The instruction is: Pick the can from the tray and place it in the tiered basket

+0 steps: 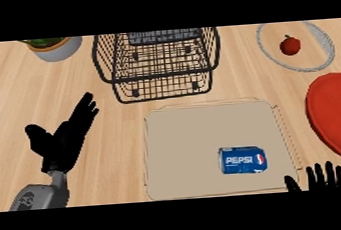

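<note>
Right hand [320, 178] at the lower edge, right side: only straight, spread fingertips visible, pointing up, holding nothing. Just up and to the left of those fingertips, on the near right part of the beige tray [182, 136]: blue can [243, 160], lying on its side, long axis across the view, label upward, apart from the fingers. Left hand [63, 137] at the left, off the tray on the bare counter [24, 97], fingers straight and open, empty, well apart from the can. Judgement: right hand clearly the nearer; approach up and leftward, closing across the can's short width. Beyond the tray's far edge: black wire tiered basket [157, 63], nothing visible inside. Task not yet begun.
</note>
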`<action>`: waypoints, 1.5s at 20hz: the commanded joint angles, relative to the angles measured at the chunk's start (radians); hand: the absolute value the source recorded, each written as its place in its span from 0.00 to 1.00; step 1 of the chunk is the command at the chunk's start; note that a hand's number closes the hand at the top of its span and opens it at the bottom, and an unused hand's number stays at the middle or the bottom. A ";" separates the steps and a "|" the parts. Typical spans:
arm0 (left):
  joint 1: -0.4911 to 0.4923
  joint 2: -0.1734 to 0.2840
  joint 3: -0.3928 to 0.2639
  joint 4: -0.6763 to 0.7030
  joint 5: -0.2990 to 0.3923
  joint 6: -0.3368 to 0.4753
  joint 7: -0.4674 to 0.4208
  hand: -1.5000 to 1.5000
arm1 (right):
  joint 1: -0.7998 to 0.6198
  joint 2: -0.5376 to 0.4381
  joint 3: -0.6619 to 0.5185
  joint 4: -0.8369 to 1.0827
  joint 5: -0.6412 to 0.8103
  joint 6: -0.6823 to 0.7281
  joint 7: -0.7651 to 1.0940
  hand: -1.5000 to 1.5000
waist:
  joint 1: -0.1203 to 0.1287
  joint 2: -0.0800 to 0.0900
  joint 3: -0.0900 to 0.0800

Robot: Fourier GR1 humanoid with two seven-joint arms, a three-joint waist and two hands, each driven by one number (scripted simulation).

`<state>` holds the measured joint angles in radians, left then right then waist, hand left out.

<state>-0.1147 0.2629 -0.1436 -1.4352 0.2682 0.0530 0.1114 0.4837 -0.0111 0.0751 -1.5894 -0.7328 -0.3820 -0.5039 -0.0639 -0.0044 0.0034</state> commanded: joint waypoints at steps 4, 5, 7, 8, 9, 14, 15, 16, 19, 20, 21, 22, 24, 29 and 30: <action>-0.041 -0.048 -0.047 -0.014 -0.028 0.027 0.044 0.50 | 0.289 -0.154 0.168 -0.241 0.183 -0.195 0.176 0.00 | 0.050 0.007 -0.008; -0.037 -0.041 -0.048 -0.040 -0.016 0.017 0.064 0.50 | 0.311 -0.224 0.161 -0.231 0.199 -0.191 0.226 0.00 | 0.060 0.007 -0.008; -0.070 -0.016 -0.030 -0.051 -0.006 0.007 0.101 0.50 | 0.340 -0.306 0.185 -0.292 0.232 -0.248 0.340 0.00 | 0.071 0.011 -0.008; -0.052 -0.035 -0.065 -0.064 -0.030 0.025 0.115 0.50 | 0.332 -0.357 0.174 -0.353 0.238 -0.281 0.412 0.00 | 0.079 0.011 -0.008; -0.052 -0.021 -0.042 -0.050 -0.009 -0.008 0.080 0.50 | 0.362 -0.388 0.200 -0.432 0.259 -0.318 0.463 0.00 | 0.079 0.014 -0.010; -0.066 -0.042 -0.044 -0.042 -0.021 0.002 0.094 0.50 | 0.304 -0.540 0.240 -0.670 0.289 -0.438 0.768 0.00 | 0.078 0.011 -0.006; -0.065 -0.063 -0.061 -0.029 -0.038 0.010 0.083 0.50 | 0.229 -0.556 0.232 -0.659 0.292 -0.467 0.833 0.00 | 0.080 0.011 -0.006; -0.056 -0.049 -0.041 -0.035 -0.033 -0.003 0.045 0.50 | 0.217 -0.629 0.125 -0.707 0.216 -0.421 0.900 0.00 | 0.080 0.010 -0.006; -0.062 -0.079 -0.053 -0.006 -0.041 0.004 0.058 0.50 | 0.068 -0.672 0.221 -0.697 0.322 -0.594 1.070 0.00 | 0.088 0.013 -0.006; -0.109 -0.048 -0.027 -0.010 -0.029 -0.019 0.088 0.50 | 0.036 -0.687 0.256 -0.685 0.345 -0.615 1.112 0.00 | 0.085 0.012 -0.006; -0.051 -0.040 -0.045 -0.034 -0.031 -0.040 0.067 0.50 | 0.000 -0.731 0.234 -0.662 0.326 -0.590 1.166 0.00 | 0.092 0.012 -0.006; -0.099 -0.081 -0.061 -0.013 -0.069 0.024 0.099 0.50 | -0.037 -0.704 0.312 -0.596 0.361 -0.591 1.165 0.00 | 0.090 0.013 -0.005; -0.072 -0.054 -0.022 -0.044 -0.019 -0.017 0.097 0.50 | -0.104 -0.766 0.300 -0.595 0.356 -0.600 1.292 0.00 | 0.097 0.012 -0.006; -0.049 -0.071 -0.033 -0.035 -0.058 -0.017 0.087 0.50 | -0.194 -0.771 0.421 -0.647 0.488 -0.673 1.463 0.00 | 0.073 0.006 -0.005; -0.087 -0.057 0.008 0.027 -0.046 -0.046 0.050 0.50 | -0.267 -0.701 0.422 -0.536 0.474 -0.627 1.438 0.00 | 0.073 0.008 -0.005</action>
<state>-0.1795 0.2046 -0.1664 -1.4609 0.2235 0.0334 0.1916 0.3366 -0.7514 0.4426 -2.1888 -0.3059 -0.9536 0.8125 0.0168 0.0042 -0.0021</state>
